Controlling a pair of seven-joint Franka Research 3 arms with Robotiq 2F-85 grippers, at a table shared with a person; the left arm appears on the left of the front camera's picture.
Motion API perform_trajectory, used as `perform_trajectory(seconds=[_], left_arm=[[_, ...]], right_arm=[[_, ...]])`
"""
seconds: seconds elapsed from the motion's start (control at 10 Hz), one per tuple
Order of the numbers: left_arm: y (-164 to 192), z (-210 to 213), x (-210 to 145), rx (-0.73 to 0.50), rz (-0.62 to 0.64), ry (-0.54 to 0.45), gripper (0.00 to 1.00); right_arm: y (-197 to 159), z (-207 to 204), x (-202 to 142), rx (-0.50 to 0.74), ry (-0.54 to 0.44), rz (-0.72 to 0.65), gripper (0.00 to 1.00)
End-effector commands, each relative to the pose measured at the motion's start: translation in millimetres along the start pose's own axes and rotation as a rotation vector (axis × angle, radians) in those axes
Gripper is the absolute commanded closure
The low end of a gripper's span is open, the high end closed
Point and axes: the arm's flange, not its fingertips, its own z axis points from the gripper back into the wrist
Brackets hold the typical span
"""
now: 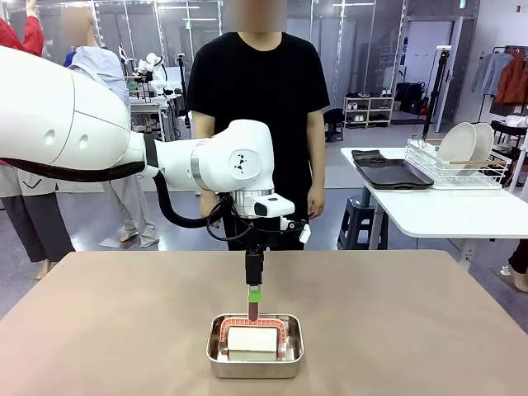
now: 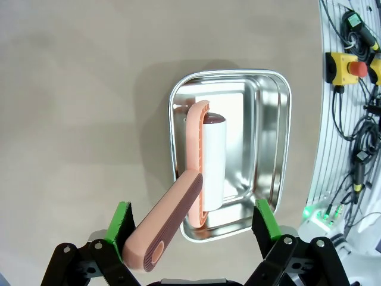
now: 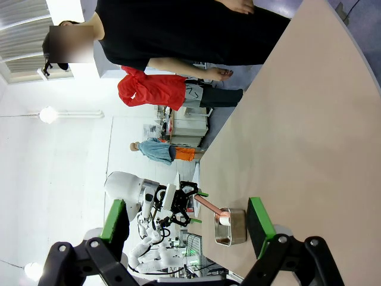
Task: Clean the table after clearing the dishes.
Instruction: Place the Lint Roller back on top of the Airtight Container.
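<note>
Plain beige-tan matte table (image 1: 124, 322) looks bare and smooth around a small rectangular steel pan (image 1: 255, 363) holding a white lint roller with salmon-pink handle (image 2: 178, 214). Left gripper (image 2: 193, 223) above the pan, fingers spread either side of the handle. Right gripper (image 3: 187, 223) fingers spread, holding nothing, well apart from the pan.

Beige-tan matte table (image 1: 99, 330), rounded edge, top bare apart from a small steel pan (image 1: 254, 363) near the robot's edge, centre. Dishes: white plates (image 1: 462, 144) stand upright in a white rack (image 1: 454, 169) on the smaller white table (image 1: 445, 210), dark trays (image 1: 392, 173) stacked flat beside it.
</note>
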Motion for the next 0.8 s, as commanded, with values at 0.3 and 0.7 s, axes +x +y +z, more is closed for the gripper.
perform_trajectory(seconds=[0.3,0.7], left_arm=[[3,109,-78,-0.274,0.475,-0.501,0.00],[-26,139,-241,-0.367,0.787,-1.058,0.00]], right_arm=[[2,4,-2,-0.004,0.013,0.006,0.00],[2,4,-2,-0.004,0.013,0.006,0.00]])
